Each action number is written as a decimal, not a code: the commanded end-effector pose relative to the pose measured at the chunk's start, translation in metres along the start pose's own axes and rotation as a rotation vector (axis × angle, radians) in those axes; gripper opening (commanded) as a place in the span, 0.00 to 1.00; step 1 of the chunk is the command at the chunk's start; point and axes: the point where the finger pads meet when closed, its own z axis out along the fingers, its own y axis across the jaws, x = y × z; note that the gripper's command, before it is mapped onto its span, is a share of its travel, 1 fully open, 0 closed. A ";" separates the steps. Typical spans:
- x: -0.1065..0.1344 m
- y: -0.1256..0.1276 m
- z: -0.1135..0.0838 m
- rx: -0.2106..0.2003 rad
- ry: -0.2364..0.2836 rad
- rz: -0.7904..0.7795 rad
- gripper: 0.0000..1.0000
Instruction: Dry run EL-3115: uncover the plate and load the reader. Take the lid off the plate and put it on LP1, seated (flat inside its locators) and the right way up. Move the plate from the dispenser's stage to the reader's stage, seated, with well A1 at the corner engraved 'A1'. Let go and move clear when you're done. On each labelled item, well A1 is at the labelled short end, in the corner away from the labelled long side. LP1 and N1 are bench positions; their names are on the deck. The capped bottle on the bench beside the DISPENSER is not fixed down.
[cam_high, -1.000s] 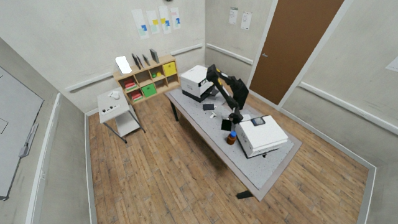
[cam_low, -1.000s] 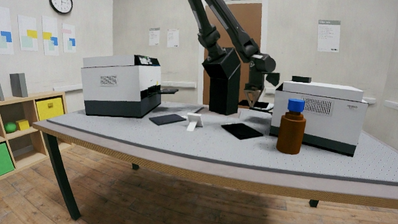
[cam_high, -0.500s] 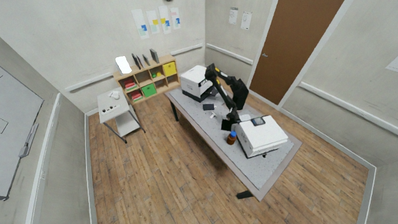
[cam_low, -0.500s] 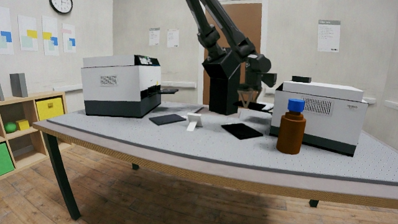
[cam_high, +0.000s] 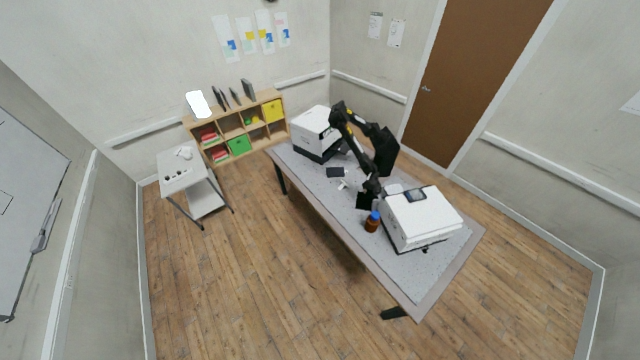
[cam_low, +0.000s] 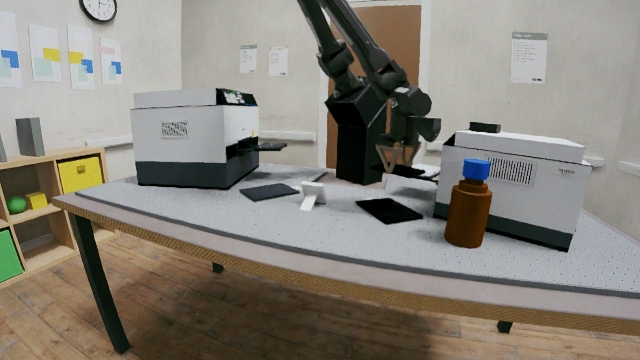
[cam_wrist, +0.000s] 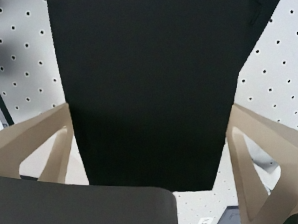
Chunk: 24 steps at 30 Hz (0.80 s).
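Observation:
My gripper (cam_low: 400, 167) (cam_wrist: 149, 111) is shut on the black lid (cam_wrist: 145, 150) (cam_low: 406, 172), with one fingertip at each long side. The lid is level and raised above the deck, between the arm base and the dispenser. The dispenser (cam_high: 420, 215) (cam_low: 510, 185) is the white box at the right. A white plate (cam_high: 393, 188) on its stage is partly hidden by the gripper in the exterior view. A black pad (cam_low: 389, 210) lies on the deck in front of the gripper. The reader (cam_high: 312, 131) (cam_low: 195, 135) is at the left, its dark stage (cam_low: 271, 147) sticking out.
The capped brown bottle (cam_high: 372, 222) (cam_low: 467, 215) stands upright in front of the dispenser. A dark blue-grey pad (cam_high: 335, 172) (cam_low: 269, 192) lies near the reader. A small white bracket (cam_high: 342, 185) (cam_low: 313, 192) stands between the two pads. Deck names are not legible.

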 end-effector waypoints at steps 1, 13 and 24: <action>-0.006 -0.008 -0.002 0.004 -0.018 0.075 0.85; 0.000 -0.033 0.003 0.016 -0.018 0.179 0.85; 0.003 -0.046 -0.002 0.028 -0.016 0.315 0.85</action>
